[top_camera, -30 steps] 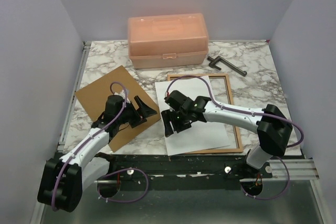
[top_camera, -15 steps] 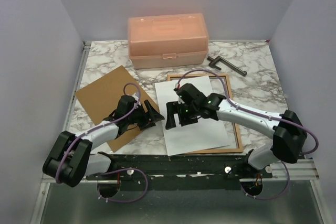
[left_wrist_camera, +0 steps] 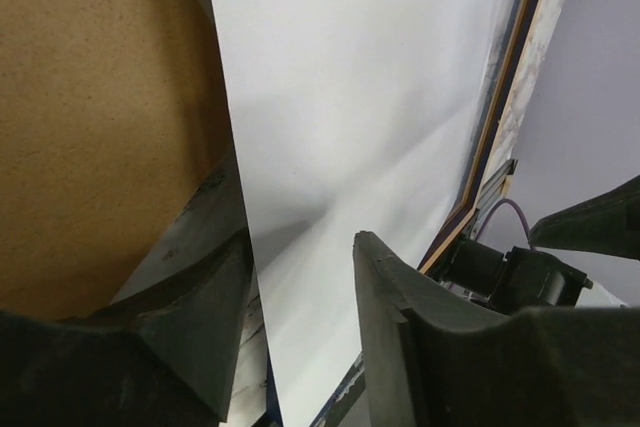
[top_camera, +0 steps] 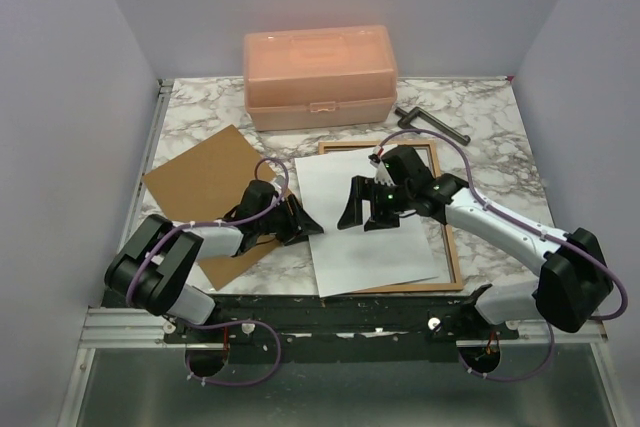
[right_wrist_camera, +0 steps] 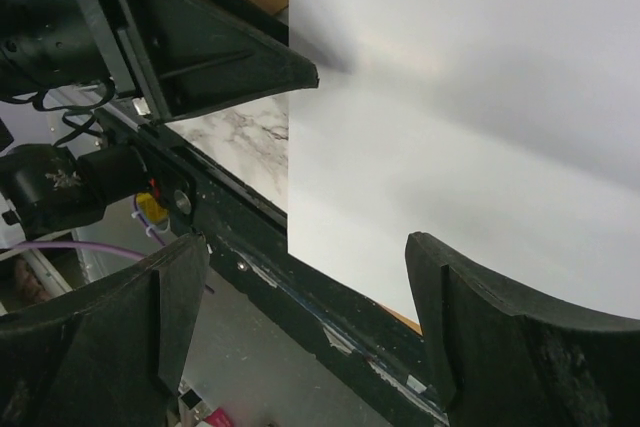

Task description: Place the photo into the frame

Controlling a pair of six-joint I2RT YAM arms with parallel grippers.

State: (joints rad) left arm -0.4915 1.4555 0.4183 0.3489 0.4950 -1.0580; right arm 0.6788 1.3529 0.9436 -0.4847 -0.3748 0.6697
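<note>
**A:** Status of the insert?

**B:** Not seated. The photo (top_camera: 370, 252) lies white back up, skewed across the left part of the frame (top_camera: 456, 262). The frame lies tan back up on the marble table (top_camera: 480, 117). The photo's left edge overhangs the frame's left rail onto the marble, and the right strip of the opening is uncovered. Judgement: the print is on the frame, not in it.

**A:** What is left?

**B:** As I read it: square the print to the opening, shift it right, and let it drop inside the rails. The brown backing board (top_camera: 205, 182) lies to the left, just beside the photo's left edge and not on the frame.

**A:** Pincers?

**B:** The left gripper (top_camera: 305, 222) is low at the photo's left edge with its fingers apart. Its wrist view shows that edge running between the two fingers, with nothing clamped. The right gripper (top_camera: 365, 209) has its fingers wide apart over the photo, left of the sheet's middle, and the gap between them shows the white sheet's corner, the dark table edge and the grey floor. I cannot tell whether its tips touch the sheet.
</note>
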